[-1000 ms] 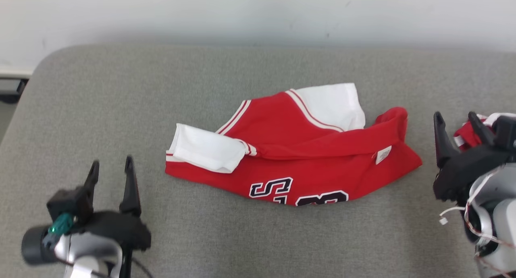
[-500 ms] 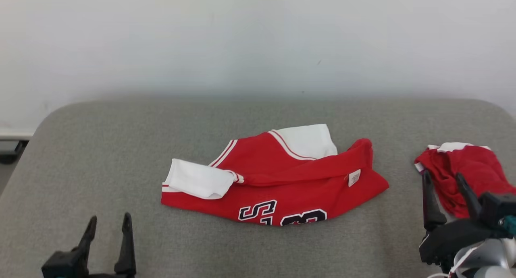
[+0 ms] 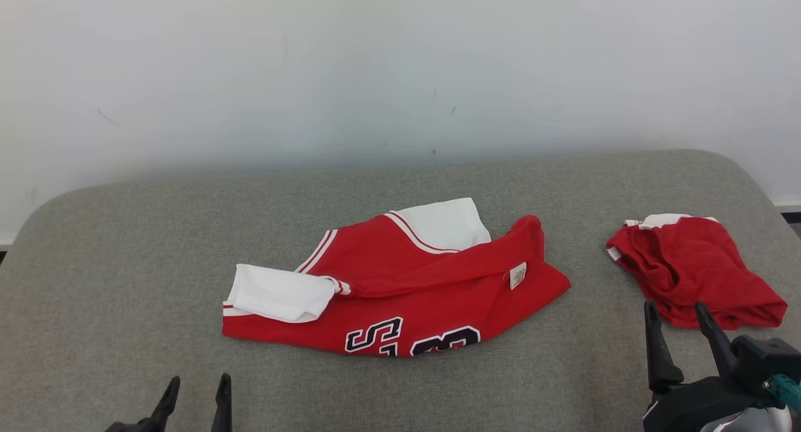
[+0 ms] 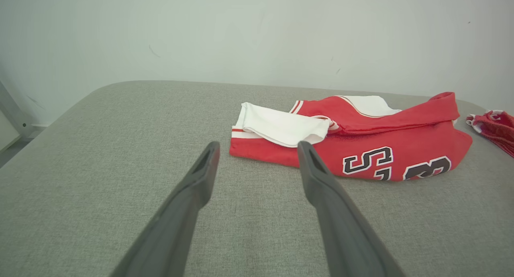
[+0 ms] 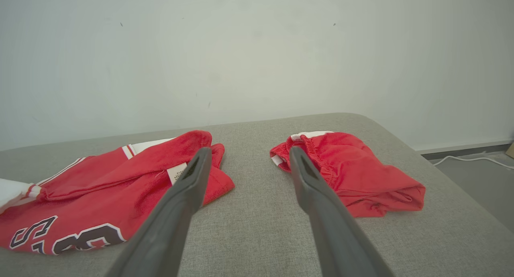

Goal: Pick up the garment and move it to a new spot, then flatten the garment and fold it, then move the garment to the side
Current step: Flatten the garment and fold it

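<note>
**Both claws wide and empty, jersey lying mid-counter**

The left claw (image 3: pixel 197 385) hangs low at the near edge of the grey counter (image 3: pixel 125 263). Its two dark fingers are spread wide with nothing between them. Just beyond it and a little to the right lies the red jersey (image 3: pixel 400 282). It is loosely folded over itself, with black-and-white lettering along its near edge. One white sleeve (image 3: pixel 275 292) is doubled back on the left end, and a small white label (image 3: pixel 517 275) shows near the right end.

The right claw (image 3: pixel 674 313) is spread just as wide, also empty, and clear of the cloth. Just past its fingertips sits a smaller red garment (image 3: pixel 694 269), bunched up near the counter's right end, apart from the jersey. A pale wall (image 3: pixel 375 75) stands behind.
</note>
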Available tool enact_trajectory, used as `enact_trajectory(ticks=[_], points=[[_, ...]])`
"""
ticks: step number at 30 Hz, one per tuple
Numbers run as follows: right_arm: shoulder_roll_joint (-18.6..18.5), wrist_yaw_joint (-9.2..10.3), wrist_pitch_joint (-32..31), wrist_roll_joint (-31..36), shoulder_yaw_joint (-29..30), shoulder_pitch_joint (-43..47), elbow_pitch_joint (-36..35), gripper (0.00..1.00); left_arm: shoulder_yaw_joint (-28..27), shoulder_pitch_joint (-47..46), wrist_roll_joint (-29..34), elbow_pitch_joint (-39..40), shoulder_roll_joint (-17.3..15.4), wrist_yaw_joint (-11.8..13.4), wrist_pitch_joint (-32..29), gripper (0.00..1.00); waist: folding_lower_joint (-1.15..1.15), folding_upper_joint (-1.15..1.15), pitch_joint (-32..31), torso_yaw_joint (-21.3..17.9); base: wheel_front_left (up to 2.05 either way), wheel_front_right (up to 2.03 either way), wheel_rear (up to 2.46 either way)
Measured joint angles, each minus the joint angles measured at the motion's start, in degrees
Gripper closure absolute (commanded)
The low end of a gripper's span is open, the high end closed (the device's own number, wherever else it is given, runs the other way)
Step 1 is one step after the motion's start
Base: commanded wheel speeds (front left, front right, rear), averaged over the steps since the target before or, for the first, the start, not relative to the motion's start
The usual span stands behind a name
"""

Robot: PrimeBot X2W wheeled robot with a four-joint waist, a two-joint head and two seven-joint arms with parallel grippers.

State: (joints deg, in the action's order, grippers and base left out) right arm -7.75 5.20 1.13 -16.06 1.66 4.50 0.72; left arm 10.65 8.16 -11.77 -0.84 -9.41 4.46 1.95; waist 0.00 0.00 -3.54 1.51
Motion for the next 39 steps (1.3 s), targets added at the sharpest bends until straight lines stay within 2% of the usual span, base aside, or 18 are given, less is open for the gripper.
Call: enact_trajectory(ticks=[11,30,36,39], points=[[-0.6,-1.18,1.4,0.0,-0.6,0.0,1.2,0.0,-0.1,-0.1,0.2,1.6,-0.2,0.1,-1.4,0.0,0.0,0.0,0.2,0.3,0.0,0.0,0.0],[-1.5,-1.52,1.3,0.6,-1.5,0.2,2.8,0.0,0.1,0.1,0.0,3.4,0.3,0.6,-5.6,0.0,0.0,0.01,1.3,0.6,0.0,0.0,0.0],[-2.7,-2.3,-3.4,0.6,-2.4,-0.8,3.4,0.0,-0.2,-1.3,-2.2,2.8,0.9,0.6,-10.8,0.0,0.01,0.01,3.1,0.8,0.0,0.0,0.0],[-4.6,-3.58,-6.5,0.7,-3.2,-4.3,3.8,0.0,0.0,-5.2,-3.5,1.4,0.8,0.0,-14.5,0.0,0.01,0.01,4.4,0.9,0.0,0.0,0.0]])
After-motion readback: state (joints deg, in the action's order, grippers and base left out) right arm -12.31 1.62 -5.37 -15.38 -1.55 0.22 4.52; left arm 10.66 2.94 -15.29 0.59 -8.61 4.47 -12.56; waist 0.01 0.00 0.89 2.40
